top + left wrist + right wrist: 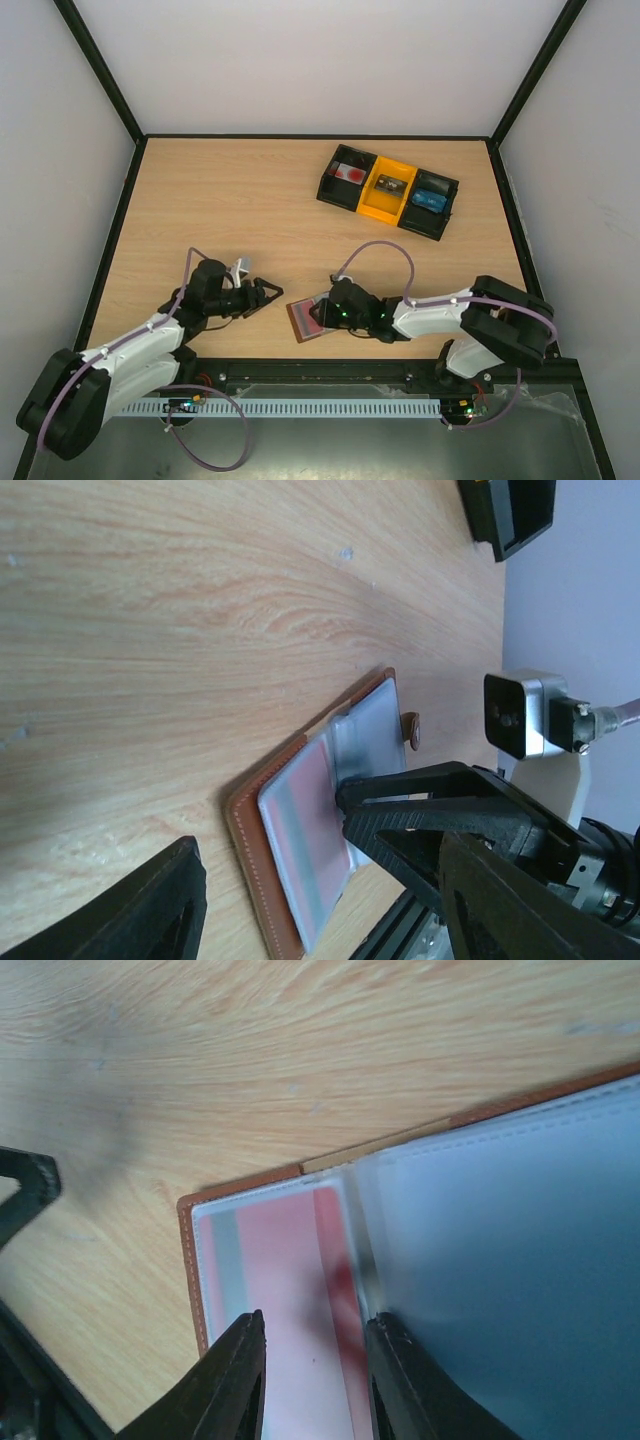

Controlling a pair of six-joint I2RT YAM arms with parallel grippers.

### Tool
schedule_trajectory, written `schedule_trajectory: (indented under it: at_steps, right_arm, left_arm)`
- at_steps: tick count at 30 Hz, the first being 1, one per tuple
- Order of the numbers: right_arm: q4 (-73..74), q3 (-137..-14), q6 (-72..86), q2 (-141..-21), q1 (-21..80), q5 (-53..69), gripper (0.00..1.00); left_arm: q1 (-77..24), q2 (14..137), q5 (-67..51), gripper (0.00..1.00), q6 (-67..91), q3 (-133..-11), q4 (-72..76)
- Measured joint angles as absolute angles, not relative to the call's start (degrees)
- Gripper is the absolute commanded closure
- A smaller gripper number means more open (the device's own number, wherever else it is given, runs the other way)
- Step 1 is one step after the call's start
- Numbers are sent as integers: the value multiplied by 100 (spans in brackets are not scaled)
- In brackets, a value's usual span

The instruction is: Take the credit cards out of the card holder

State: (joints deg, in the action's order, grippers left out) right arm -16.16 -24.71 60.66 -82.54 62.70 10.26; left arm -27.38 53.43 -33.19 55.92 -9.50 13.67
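Observation:
The brown card holder (299, 324) lies open near the front edge of the table. A pink-red card with a grey stripe (285, 1270) sits in a clear sleeve on its left half. A frosted grey-blue sleeve page (500, 1290) covers the right half. My right gripper (326, 312) is over the holder, open, with its fingertips (240, 1360) straddling the pink card (305, 825). One fingertip rests at the sleeve fold. My left gripper (267, 294) is open and empty just left of the holder (255, 855), not touching it.
A black-and-yellow tray of bins (392, 190) stands at the back right, with small items inside. Its corner shows in the left wrist view (510, 515). The black frame rail (320, 370) runs along the near table edge, close to the holder.

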Motion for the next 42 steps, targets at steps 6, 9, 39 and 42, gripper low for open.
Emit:
schedule_trajectory:
  at_steps: [6, 9, 39, 42]
  right_arm:
    - [-2399, -2692, 6681, -8860, 6639, 1129, 71]
    - [-2582, -2801, 6884, -9037, 6718, 1144, 71]
    - [-2578, -2775, 6829, -9205, 7026, 735, 98]
    - [-2630, -2744, 6864, -9205, 7028, 729, 98]
  left_arm:
    - [-2746, 5092, -3437, 32, 5437, -923, 888]
    - [-2746, 4825, -3448, 34, 5465, -781, 827]
    - [-3424, 4707, -3260, 32, 6941, -54, 2123]
    - [-3439, 4676, -3223, 30, 6897, -56, 1970]
